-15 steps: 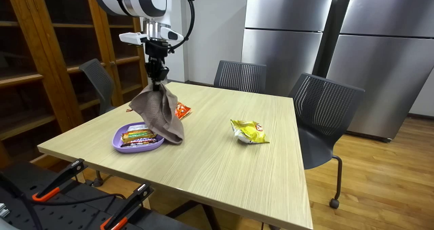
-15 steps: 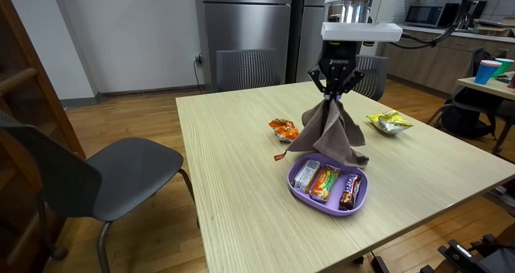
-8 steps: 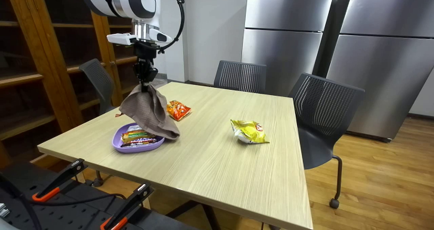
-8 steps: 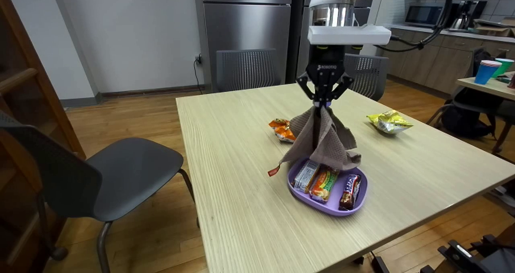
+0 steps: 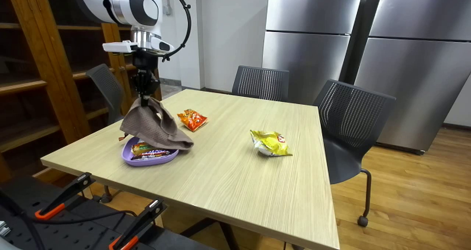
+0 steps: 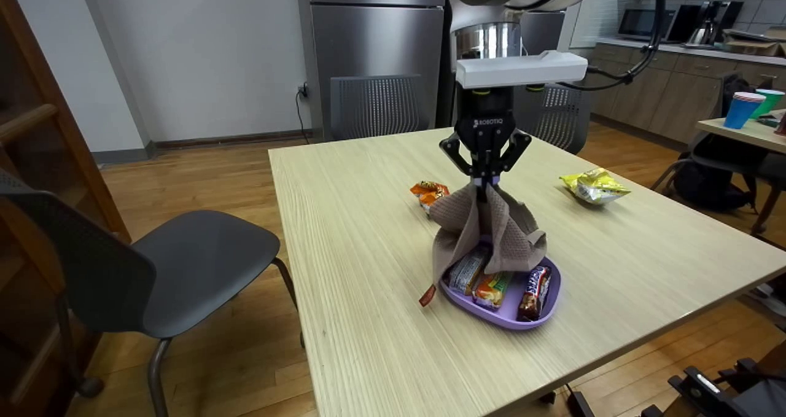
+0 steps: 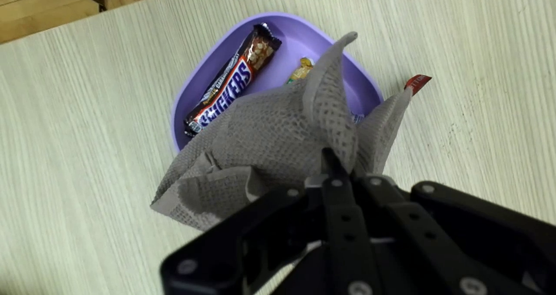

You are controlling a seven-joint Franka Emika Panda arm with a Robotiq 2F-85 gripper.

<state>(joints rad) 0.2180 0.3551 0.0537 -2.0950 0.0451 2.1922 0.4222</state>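
table [image 5: 257, 191], snickers [image 7: 234, 82], robotiq end effector [image 6: 484, 190] clasping cloth [image 6: 513, 239]

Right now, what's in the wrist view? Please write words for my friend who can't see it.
Black robot fingers grip a gray-brown cloth that hangs partly over a purple tray on a pale table. A Snickers bar shows in the tray, and some yellow wrapper peeks out.
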